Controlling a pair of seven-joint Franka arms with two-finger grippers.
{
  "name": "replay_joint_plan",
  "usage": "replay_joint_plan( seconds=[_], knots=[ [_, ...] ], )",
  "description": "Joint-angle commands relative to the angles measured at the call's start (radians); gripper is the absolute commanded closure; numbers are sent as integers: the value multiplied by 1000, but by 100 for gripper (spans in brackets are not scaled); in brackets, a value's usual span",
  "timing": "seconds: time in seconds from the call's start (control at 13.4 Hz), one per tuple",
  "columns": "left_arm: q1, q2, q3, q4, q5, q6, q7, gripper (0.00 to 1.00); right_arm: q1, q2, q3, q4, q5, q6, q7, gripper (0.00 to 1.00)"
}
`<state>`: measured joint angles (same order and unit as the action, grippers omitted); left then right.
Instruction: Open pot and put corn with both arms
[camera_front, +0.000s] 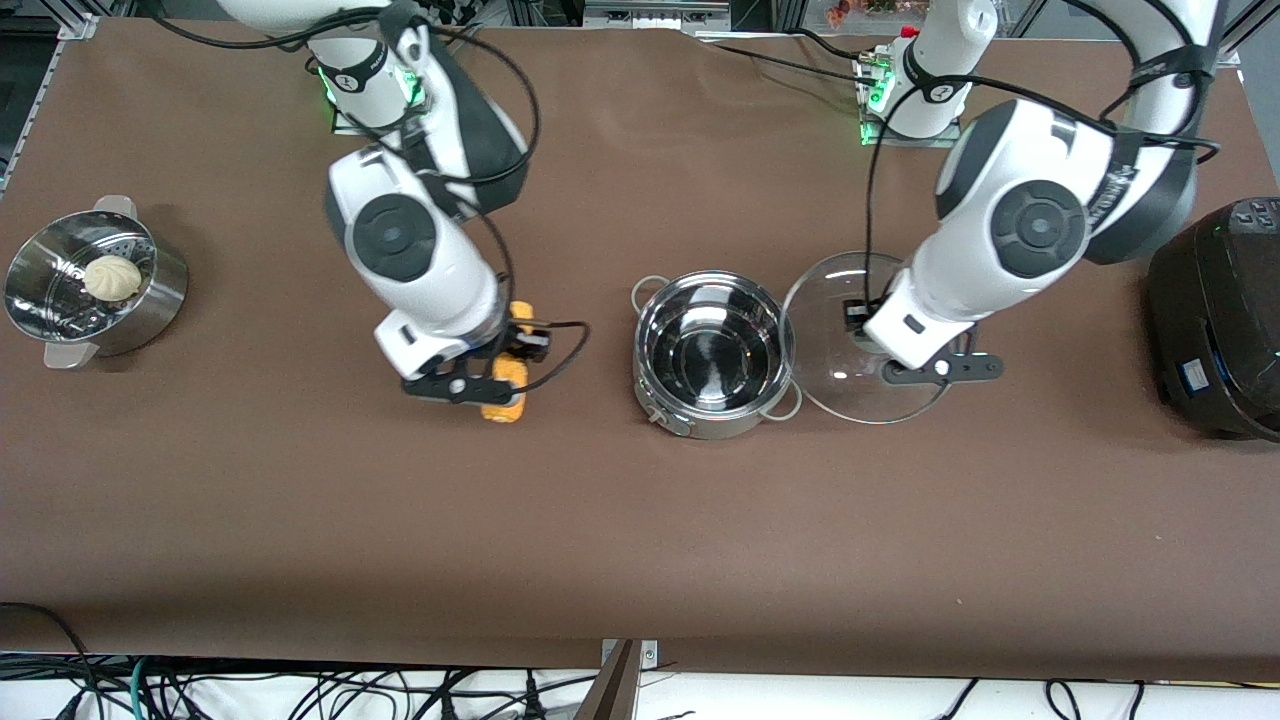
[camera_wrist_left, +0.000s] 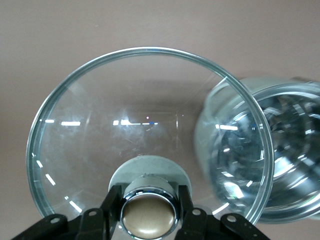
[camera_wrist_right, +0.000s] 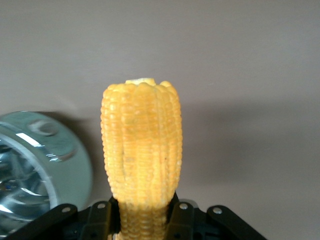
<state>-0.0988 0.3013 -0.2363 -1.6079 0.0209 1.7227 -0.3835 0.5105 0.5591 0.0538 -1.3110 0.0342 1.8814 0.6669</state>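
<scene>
The pot (camera_front: 713, 352) is sitting open near the middle of the table (camera_front: 640, 520), well in from every edge. The left gripper (camera_front: 872, 335) is pinching the tan knob (camera_wrist_left: 149, 216) of the glass lid (camera_front: 850, 385), holding it just beside the pot toward the left arm's end; the front view is hiding this grasp under the arm, while the left wrist view is showing the fingers (camera_wrist_left: 111, 207) pressing on the knob. The right gripper (camera_front: 497, 362) is clamping the corn (camera_front: 507, 390) beside the pot toward the right arm's end. The right wrist view is showing the cob's free end sticking out past the fingers (camera_wrist_right: 177, 212). Only the front view is showing the steamer (camera_front: 95, 285) with its bun (camera_front: 111, 277) and the black cooker (camera_front: 1215, 315) at the table's two end edges.
</scene>
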Motion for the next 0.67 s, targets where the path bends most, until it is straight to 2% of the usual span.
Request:
replay_joint_plan(
  seconds=[0.0, 0.22, 0.45, 0.6],
  knots=[
    [42, -146, 50, -179, -21, 56, 164, 100, 72, 111, -11, 181, 3, -13, 92, 100],
    [96, -203, 95, -317, -21, 173, 315, 100, 157, 183, -18, 259, 0, 21, 172, 100],
    [134, -232, 118, -450, -19, 322, 425, 100, 244, 218, -22, 262, -8, 142, 269, 100],
    [143, -234, 147, -525, -18, 418, 455, 100, 287, 243, -25, 265, -36, 168, 280, 100]
  ],
)
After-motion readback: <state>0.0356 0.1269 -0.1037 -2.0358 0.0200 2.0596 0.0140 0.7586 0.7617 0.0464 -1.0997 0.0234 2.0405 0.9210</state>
